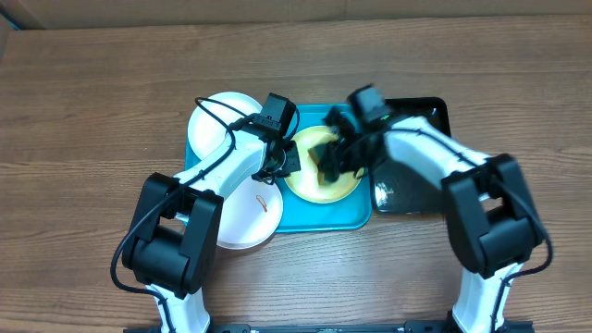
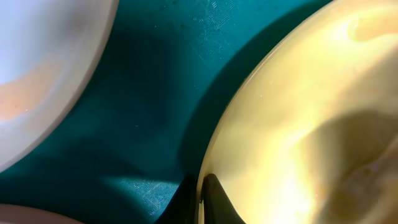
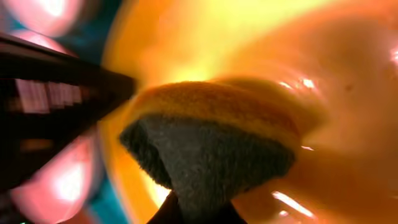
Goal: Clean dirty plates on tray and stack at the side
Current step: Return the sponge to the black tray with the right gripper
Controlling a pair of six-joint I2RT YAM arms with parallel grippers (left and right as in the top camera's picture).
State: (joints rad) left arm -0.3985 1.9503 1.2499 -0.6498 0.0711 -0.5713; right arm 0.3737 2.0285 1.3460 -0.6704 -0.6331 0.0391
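Overhead view has the yellow plate (image 1: 329,189) sitting on the right half of the turquoise tray (image 1: 314,222), with the sponge (image 1: 326,159) pressed into it. Left gripper (image 1: 285,165) has its jaws pinched shut on the plate's left rim, and right gripper (image 1: 340,157) has its jaws clamped on the sponge.

Biggest risk imo: that rim pinch looks pretty thin, so a hard scrub could pop the plate loose or tip it into its neighbours. The two grippers are also really close together, so a wide wipe could bump them. And the sponge looks held by one end, so it might twist out.

Count:
- three plates: the yellow one, the far white plate (image 1: 222,120), and the near white plate (image 1: 242,224), which has a reddish smear and hangs over the tray's front edge
- one sponge
- one turquoise tray
- one black tray (image 1: 416,199) just beside it
- two arms

Everything sits on the wooden tabletop (image 1: 92,111).
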